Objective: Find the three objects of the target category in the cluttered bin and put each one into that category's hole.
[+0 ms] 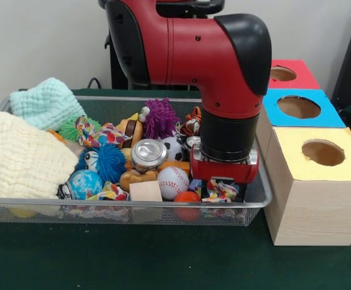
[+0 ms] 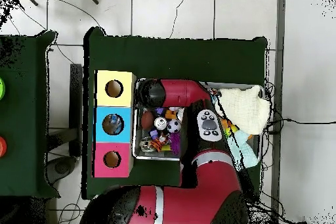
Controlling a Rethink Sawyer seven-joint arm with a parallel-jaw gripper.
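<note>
The silver wire-mesh bin [image 1: 133, 204] is full of toys, balls and cloths; it also shows in the overhead view [image 2: 139, 152]. No clear plastic bottle shows among the clutter in either view. My gripper [image 1: 223, 183] is down inside the bin's right end, open around a multicoloured rag [image 1: 219, 191], and the red wrist plate and clutter hide most of it. In the overhead view the arm covers it. The blue-topped box's round hole [image 1: 298, 107] is to the right of the bin; in the overhead view this hole [image 2: 113, 124] has something pale inside.
A shiny can [image 1: 148, 153], a baseball [image 1: 173, 181], a wooden block [image 1: 145, 191], a blue furry ball [image 1: 106, 162] and a purple furry toy [image 1: 161, 118] fill the bin's middle. Cream [image 1: 21, 157] and mint [image 1: 45, 103] cloths cover its left. The yellow-topped [image 1: 323, 152] and red-topped [image 1: 282, 74] boxes flank the blue one.
</note>
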